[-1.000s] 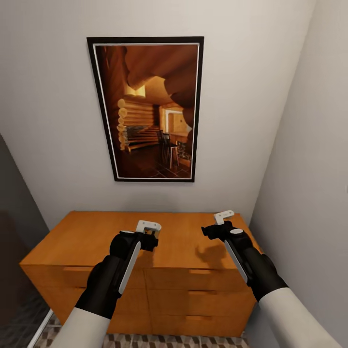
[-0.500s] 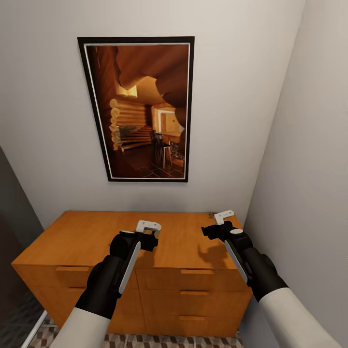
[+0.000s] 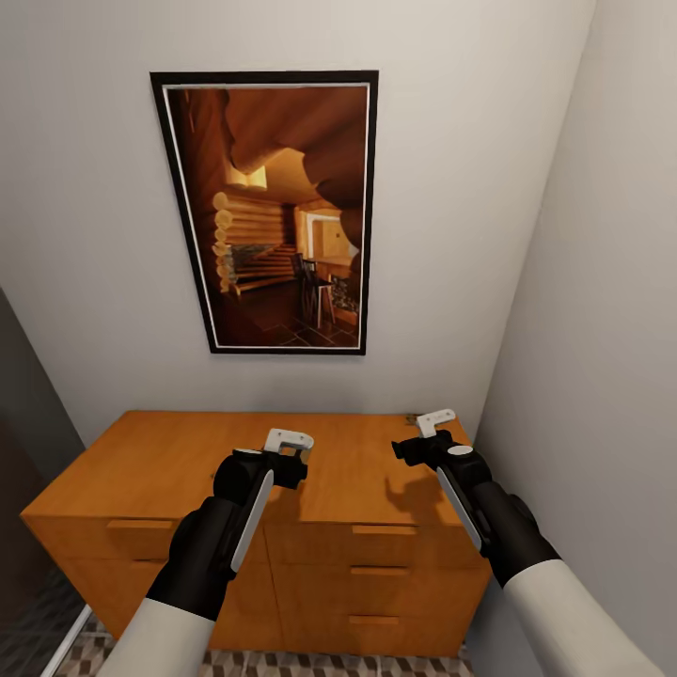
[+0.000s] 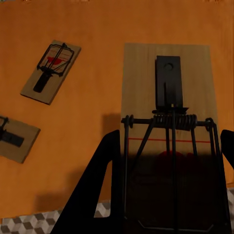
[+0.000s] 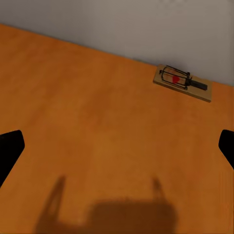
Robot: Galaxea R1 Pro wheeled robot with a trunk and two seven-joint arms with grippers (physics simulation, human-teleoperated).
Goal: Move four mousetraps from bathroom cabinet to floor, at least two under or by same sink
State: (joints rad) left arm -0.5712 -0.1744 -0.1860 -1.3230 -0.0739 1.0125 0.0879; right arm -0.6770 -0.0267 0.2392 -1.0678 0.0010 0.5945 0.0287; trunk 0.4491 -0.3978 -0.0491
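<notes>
— Though shadowed at its lower end, easy to read up close: flat rectangular pale-wood near mousetrap (image 4: 165,73), black metal plate, tight coil spring, wire bow, red mark. Pinched along both long edges by the black left gripper (image 4: 170,141), up off the smooth top of the low orange-brown wooden cabinet (image 4: 97,112).

— Overlaps the cabinet's front edge, too, with cube-patterned floor tiles (image 4: 29,224) peeking out past it. And behind?

— Lying flat on the wood: a tilted mousetrap (image 4: 51,71), whole, and a cropped mousetrap (image 4: 14,139), cut off by the frame.

— Over to the black right gripper (image 5: 119,144). Spread wide, clutching nothing, just two dark tips at the edges.

— Beyond it, close by the pale grey wall (image 5: 122,24), a far mousetrap (image 5: 183,83), small, details easy to make out.

— From the head camera: both black-and-white forearms stretched forward side by side above the cabinet top. Drawer fronts with slim bar handles (image 3: 381,529) below, a black-framed picture of a log interior (image 3: 273,212) above.
</notes>
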